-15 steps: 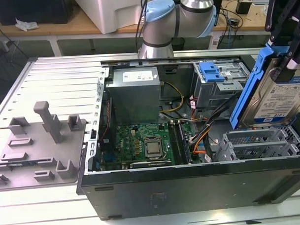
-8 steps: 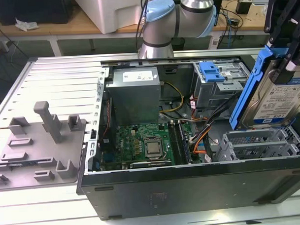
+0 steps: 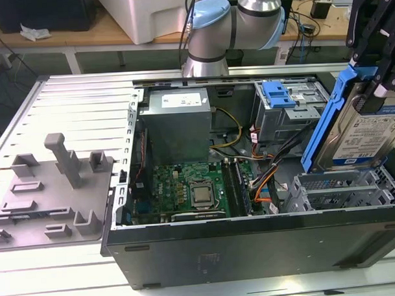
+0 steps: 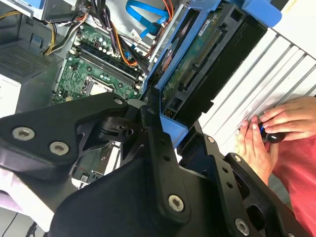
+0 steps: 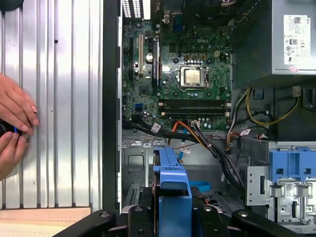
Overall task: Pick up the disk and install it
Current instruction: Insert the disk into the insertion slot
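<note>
on the slatted worktop (image 3: 73, 107) lies an open case (image 3: 253, 250); we see the end effector (image 4: 165, 116) clamped on the disk (image 3: 362, 132), tilted edge-down over the cage (image 3: 342, 188), seemingly to match its slot.

Arm (image 3: 209, 30) arches in from the far side; gripper (image 3: 376, 70) high at the exterior view's right, pointing down, fingers (image 4: 155, 138) clamped on the tilted disk (image 3: 362, 132).

The disk (image 3: 357, 124) bears a blue-and-white label (image 3: 376, 139) — print illegible. The grey box (image 3: 177, 129) has a white sticker (image 3: 183, 100), likewise unreadable.
</note>
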`<action>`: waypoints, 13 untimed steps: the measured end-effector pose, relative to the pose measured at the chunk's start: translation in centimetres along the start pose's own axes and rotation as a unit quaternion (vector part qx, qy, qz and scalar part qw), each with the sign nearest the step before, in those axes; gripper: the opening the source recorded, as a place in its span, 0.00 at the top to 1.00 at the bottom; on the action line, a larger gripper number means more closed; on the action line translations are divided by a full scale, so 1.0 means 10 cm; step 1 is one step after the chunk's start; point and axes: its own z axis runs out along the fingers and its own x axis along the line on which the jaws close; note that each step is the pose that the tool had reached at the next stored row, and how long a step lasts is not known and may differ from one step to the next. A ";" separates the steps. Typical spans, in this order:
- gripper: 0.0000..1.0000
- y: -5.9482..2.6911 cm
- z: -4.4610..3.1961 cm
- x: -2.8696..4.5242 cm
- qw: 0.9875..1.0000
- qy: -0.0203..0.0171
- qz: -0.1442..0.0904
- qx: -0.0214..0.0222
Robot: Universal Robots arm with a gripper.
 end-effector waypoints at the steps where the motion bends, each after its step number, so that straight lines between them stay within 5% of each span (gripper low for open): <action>1: 0.63 0.000 0.010 0.000 1.000 0.000 0.000 0.000; 13: 0.63 -0.005 0.049 0.000 1.000 0.000 -0.008 0.000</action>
